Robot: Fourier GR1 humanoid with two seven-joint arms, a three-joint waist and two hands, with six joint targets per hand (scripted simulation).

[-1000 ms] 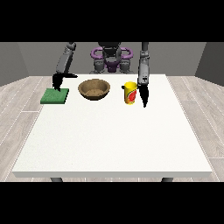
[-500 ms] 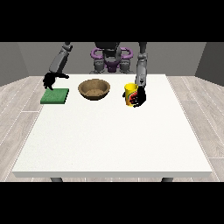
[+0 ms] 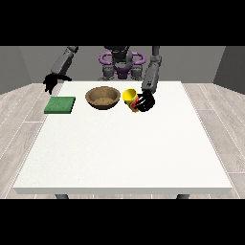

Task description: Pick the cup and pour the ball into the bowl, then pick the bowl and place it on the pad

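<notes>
The yellow cup (image 3: 129, 97) with a red mark is lifted and tilted with its mouth towards the brown bowl (image 3: 102, 97). The hand at the view's right (image 3: 146, 101) is curled round the cup's right side. No ball shows in the cup or the bowl. The bowl stands on the table's far middle, just left of the cup. The green pad (image 3: 60, 105) lies flat at the far left of the table. The hand at the view's left (image 3: 50, 82) hangs in the air above and left of the pad, holding nothing, with its fingers hanging relaxed.
The white table (image 3: 124, 153) stretches wide towards the camera in front of the objects. The robot's purple and grey torso (image 3: 121, 64) stands behind the far edge. Wooden floor surrounds the table.
The hand at the view's right closed round the cup, lifted it and tipped it towards the bowl. The hand at the view's left rose and drew away to the left of the pad.
</notes>
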